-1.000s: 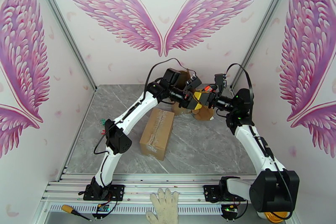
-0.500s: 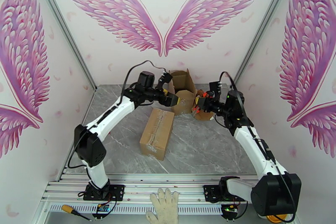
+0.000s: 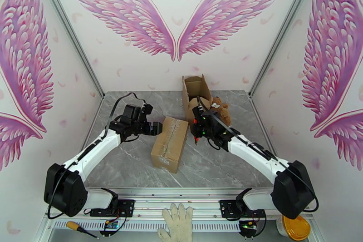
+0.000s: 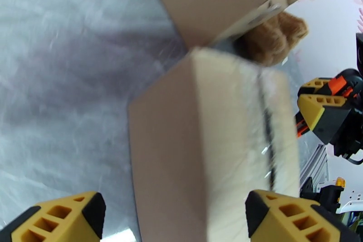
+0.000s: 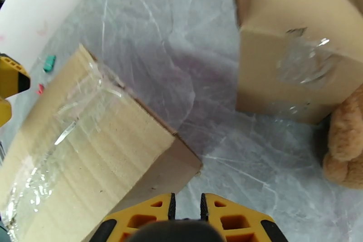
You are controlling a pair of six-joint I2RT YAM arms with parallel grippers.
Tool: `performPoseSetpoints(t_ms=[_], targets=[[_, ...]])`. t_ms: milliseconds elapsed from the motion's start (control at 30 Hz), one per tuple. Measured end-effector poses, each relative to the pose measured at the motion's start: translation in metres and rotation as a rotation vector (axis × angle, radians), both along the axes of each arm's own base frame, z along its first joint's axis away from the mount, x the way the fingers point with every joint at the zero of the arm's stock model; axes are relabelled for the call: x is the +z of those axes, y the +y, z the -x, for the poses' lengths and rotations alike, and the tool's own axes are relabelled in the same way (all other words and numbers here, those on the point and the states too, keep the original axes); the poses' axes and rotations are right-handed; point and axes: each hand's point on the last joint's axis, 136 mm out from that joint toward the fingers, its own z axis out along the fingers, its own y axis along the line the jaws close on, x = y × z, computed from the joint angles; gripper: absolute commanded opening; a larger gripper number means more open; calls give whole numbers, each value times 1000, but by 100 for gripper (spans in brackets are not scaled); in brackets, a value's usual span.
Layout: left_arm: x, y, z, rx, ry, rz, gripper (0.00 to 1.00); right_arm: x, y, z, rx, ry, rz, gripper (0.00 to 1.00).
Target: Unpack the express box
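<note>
1. Two cardboard boxes are seen on the grey marble-patterned table top. A long sealed box of brown cardboard, with clear tape along its upper seam, lies near the middle. A brown opened box with raised flaps stands behind it, close to the back wall.
2. A brown plush teddy bear is leaned against the right side of the opened box. From this it is judged that this box is already emptied and that the taped one is the work that remains.
3. The left gripper is held just beside the far left end of the sealed box; whether it is touched cannot be told. The jaws are spread wide. In the left wrist view the yellow fingertips are seen on either side of the box end, probably so that the box can be clamped across its width and kept steady.
4. The right gripper is held low over the table between the two boxes. Its jaws are almost closed, with only a thin slit between them, and an orange-red and black tool, probably a box cutter, is held. Such a tool is probably meant for working at the tape.
5. The tape is seen unbroken, so the opening is judged as not yet begun. On the smooth table top the box could be pushed away if it is not held first.
</note>
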Motion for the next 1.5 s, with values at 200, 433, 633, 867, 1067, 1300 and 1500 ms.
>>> performPoseSetpoints(t_ms=[200,433,633,867,1067,1300,1500], targets=[[-2,-4,28,-26,15,101,76,14,35,-17,13,-42,5,3],[3,-31,52,-103,40,243,76,49,77,-65,53,-133,-37,3],[2,-70,69,-217,81,283,79,50,103,-95,130,-158,-36,4],[6,-72,65,-219,52,206,81,56,101,-98,149,-189,44,3],[74,-12,31,-10,-216,135,83,92,86,-90,137,-282,112,4],[93,28,-11,106,-313,57,99,158,89,-87,145,-429,25,3],[36,31,-43,85,-188,-6,92,171,111,-82,206,-479,-95,2]])
